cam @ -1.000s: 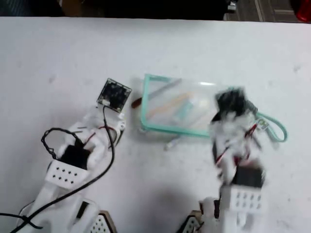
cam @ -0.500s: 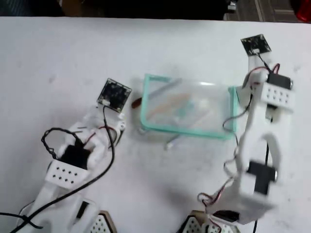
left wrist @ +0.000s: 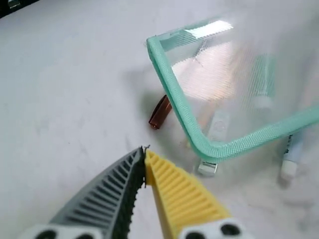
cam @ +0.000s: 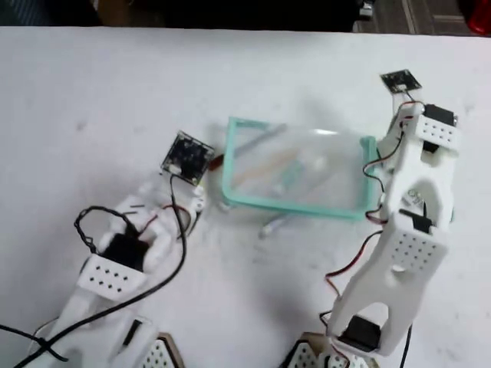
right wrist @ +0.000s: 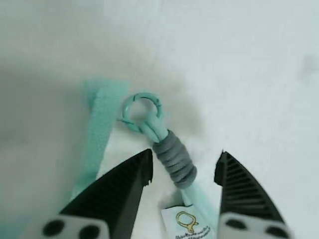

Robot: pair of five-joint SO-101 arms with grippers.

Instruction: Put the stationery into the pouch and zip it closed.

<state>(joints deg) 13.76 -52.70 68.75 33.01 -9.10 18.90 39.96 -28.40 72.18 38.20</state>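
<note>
The pouch [cam: 295, 172] lies flat in the middle of the table [cam: 115, 77], clear with teal edging, and some stationery [cam: 268, 165] shows through its side. A brown piece [left wrist: 159, 112] sits just outside its left end, and a white pen [left wrist: 290, 158] lies along its near edge, outside it as far as I can judge. At the right end the teal ring [right wrist: 142, 112] and the grey-wrapped cord [right wrist: 172, 154] run between the jaws of my right gripper [right wrist: 183, 158], which stand wide apart, one on each side of the cord, gripping nothing. My left gripper [left wrist: 144, 152] hangs near the pouch's near left corner, jaws pressed together on nothing and not touching the pouch. The risks I see: if I clamp the cord and pull, nothing pins the pouch, so the whole pouch may slide instead of the zip running. The two loose pieces could also be shut out or foul the zip.
</note>
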